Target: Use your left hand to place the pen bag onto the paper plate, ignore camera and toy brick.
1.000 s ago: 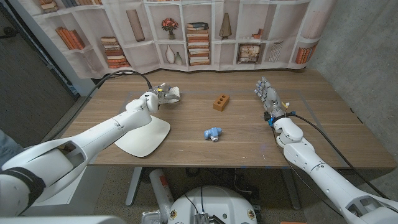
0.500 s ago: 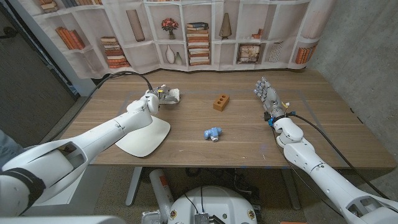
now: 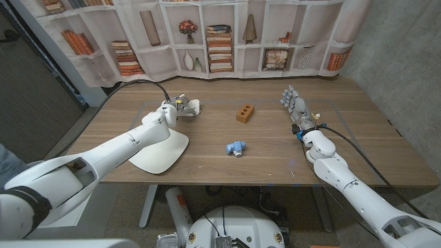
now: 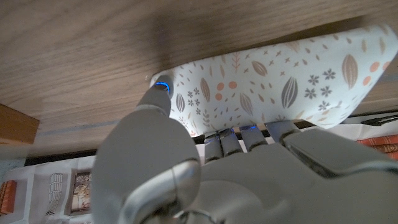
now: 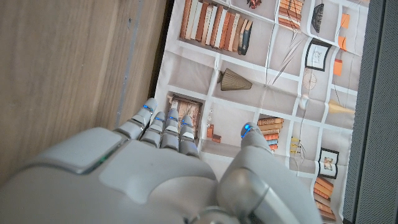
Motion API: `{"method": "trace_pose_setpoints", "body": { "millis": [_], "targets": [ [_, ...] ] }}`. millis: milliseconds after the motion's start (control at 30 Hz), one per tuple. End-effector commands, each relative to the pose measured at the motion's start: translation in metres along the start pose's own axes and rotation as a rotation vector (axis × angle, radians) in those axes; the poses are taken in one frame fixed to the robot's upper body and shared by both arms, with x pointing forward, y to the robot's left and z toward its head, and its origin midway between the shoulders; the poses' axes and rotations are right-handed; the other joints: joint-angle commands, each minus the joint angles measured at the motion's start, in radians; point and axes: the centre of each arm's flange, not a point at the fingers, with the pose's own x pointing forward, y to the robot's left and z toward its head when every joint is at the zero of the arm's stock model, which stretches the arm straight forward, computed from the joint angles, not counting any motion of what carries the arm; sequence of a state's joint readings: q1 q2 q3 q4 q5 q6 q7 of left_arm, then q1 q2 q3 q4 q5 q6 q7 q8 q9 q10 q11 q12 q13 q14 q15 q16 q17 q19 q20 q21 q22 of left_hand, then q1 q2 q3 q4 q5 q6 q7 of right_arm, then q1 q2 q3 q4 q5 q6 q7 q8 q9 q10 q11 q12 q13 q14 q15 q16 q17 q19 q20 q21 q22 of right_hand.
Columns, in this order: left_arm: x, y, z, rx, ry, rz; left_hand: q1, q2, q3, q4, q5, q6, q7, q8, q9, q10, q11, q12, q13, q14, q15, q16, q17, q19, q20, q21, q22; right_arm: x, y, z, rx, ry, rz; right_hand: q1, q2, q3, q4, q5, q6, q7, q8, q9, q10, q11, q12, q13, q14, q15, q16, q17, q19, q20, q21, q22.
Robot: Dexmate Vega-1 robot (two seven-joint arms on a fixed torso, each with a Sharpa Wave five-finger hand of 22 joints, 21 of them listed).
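The pen bag (image 3: 191,107), a white pouch printed with leaves and dots, is at the table's far left. My left hand (image 3: 171,112) grips it from the left. In the left wrist view the thumb and the fingers (image 4: 231,136) press on opposite sides of the pen bag (image 4: 280,81), which is close against the wood. The white paper plate (image 3: 165,153) lies nearer the front edge, partly under my left forearm. My right hand (image 3: 295,107) is at the far right with its fingers stretched out and holds nothing; its palm (image 5: 168,162) faces the right wrist camera.
An orange toy brick (image 3: 244,114) lies right of the pen bag, and its corner (image 4: 15,124) shows in the left wrist view. A small blue toy camera (image 3: 236,147) sits mid-table. A bookshelf backdrop (image 3: 220,34) hangs behind the table's far edge.
My left hand and the pen bag have shifted slightly toward the near side. The right arm, brick, camera and plate have not moved.
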State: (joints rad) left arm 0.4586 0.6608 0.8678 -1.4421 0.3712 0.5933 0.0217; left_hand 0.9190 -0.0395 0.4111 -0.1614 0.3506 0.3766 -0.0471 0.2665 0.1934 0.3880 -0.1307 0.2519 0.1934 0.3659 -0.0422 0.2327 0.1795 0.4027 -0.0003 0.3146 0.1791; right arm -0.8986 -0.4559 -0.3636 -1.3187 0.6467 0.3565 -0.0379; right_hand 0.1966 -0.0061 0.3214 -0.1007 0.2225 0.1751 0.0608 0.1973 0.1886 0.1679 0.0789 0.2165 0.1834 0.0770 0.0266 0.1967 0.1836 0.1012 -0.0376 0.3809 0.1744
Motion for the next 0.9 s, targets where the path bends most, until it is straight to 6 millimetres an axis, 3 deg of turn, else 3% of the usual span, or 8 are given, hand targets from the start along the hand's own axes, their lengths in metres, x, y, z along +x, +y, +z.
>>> {"method": "trace_pose_setpoints", "body": {
  "millis": [33, 100, 367, 533, 767, 900],
  "targets": [
    [0.0021, 0.0000, 0.0025, -0.008, 0.026, 0.050, 0.063, 0.035, 0.025, 0.004, -0.038, 0.084, -0.010, 0.025, 0.005, 0.081, -0.023, 0.013, 0.003, 0.081, -0.081, 0.013, 0.005, 0.067, -0.014, 0.018, 0.003, 0.0024, 0.0008, -0.0012, 0.002, 0.002, 0.003, 0.003, 0.006, -0.002, -0.005, -0.003, 0.003, -0.002, -0.002, 0.001, 0.004, 0.003, 0.000, 0.003, 0.010, 0.003, -0.003, 0.002, 0.012, -0.026, -0.003, 0.003],
    [0.0020, 0.0001, 0.0025, -0.009, 0.035, 0.065, 0.098, 0.063, 0.043, 0.004, -0.066, 0.129, -0.014, 0.035, 0.005, 0.125, -0.038, 0.016, 0.003, 0.128, -0.091, 0.020, 0.008, 0.098, -0.014, 0.026, 0.004, 0.0029, 0.0008, -0.0015, 0.003, 0.003, 0.005, 0.003, 0.006, -0.002, -0.005, -0.003, 0.003, -0.002, -0.002, 0.001, 0.004, 0.002, 0.000, 0.003, 0.010, 0.003, -0.003, 0.002, 0.012, -0.026, -0.004, 0.003],
    [0.0014, -0.0003, 0.0020, -0.020, 0.045, 0.079, 0.144, 0.107, 0.072, 0.006, -0.118, 0.184, -0.023, 0.047, 0.006, 0.186, -0.054, 0.017, 0.006, 0.197, -0.101, 0.029, 0.013, 0.135, -0.015, 0.037, 0.007, 0.0040, 0.0012, -0.0024, 0.006, 0.004, 0.009, 0.003, 0.006, -0.003, -0.006, -0.003, 0.003, -0.002, -0.002, 0.001, 0.004, 0.002, 0.000, 0.003, 0.010, 0.002, -0.003, 0.002, 0.014, -0.026, -0.007, 0.003],
    [0.0005, -0.0008, 0.0021, -0.027, 0.043, 0.081, 0.166, 0.122, 0.086, 0.005, -0.135, 0.201, -0.025, 0.050, 0.008, 0.198, -0.018, 0.011, 0.009, 0.228, -0.106, 0.031, 0.016, 0.159, -0.014, 0.046, 0.008, 0.0042, 0.0011, -0.0018, 0.005, 0.002, 0.011, 0.005, 0.006, -0.003, -0.007, -0.003, 0.002, -0.001, -0.002, 0.001, 0.006, 0.006, 0.001, 0.003, 0.014, 0.002, -0.002, 0.002, 0.020, -0.027, -0.008, 0.003],
    [-0.0018, 0.0011, 0.0030, -0.036, 0.045, 0.088, 0.213, 0.160, 0.118, -0.003, -0.146, 0.204, -0.022, 0.044, 0.009, 0.204, -0.011, 0.001, 0.011, 0.244, -0.117, 0.027, 0.020, 0.182, -0.025, 0.057, 0.009, 0.0030, 0.0001, -0.0004, 0.002, 0.000, 0.010, 0.008, 0.007, -0.002, -0.009, -0.002, 0.002, -0.001, -0.002, 0.001, 0.006, 0.006, 0.000, 0.003, 0.015, 0.002, -0.003, 0.001, 0.023, -0.026, -0.011, 0.003],
    [-0.0039, 0.0026, 0.0031, -0.049, 0.041, 0.105, 0.234, 0.166, 0.130, -0.003, -0.155, 0.234, -0.028, 0.051, 0.011, 0.237, -0.023, 0.004, 0.013, 0.282, -0.131, 0.031, 0.021, 0.221, -0.042, 0.075, 0.011, 0.0019, -0.0009, 0.0003, 0.002, 0.000, 0.009, 0.009, 0.007, -0.002, -0.010, -0.002, 0.002, -0.001, -0.002, 0.001, 0.005, 0.006, 0.000, 0.003, 0.014, 0.002, -0.003, 0.001, 0.023, -0.026, -0.012, 0.003]
  ]
}}
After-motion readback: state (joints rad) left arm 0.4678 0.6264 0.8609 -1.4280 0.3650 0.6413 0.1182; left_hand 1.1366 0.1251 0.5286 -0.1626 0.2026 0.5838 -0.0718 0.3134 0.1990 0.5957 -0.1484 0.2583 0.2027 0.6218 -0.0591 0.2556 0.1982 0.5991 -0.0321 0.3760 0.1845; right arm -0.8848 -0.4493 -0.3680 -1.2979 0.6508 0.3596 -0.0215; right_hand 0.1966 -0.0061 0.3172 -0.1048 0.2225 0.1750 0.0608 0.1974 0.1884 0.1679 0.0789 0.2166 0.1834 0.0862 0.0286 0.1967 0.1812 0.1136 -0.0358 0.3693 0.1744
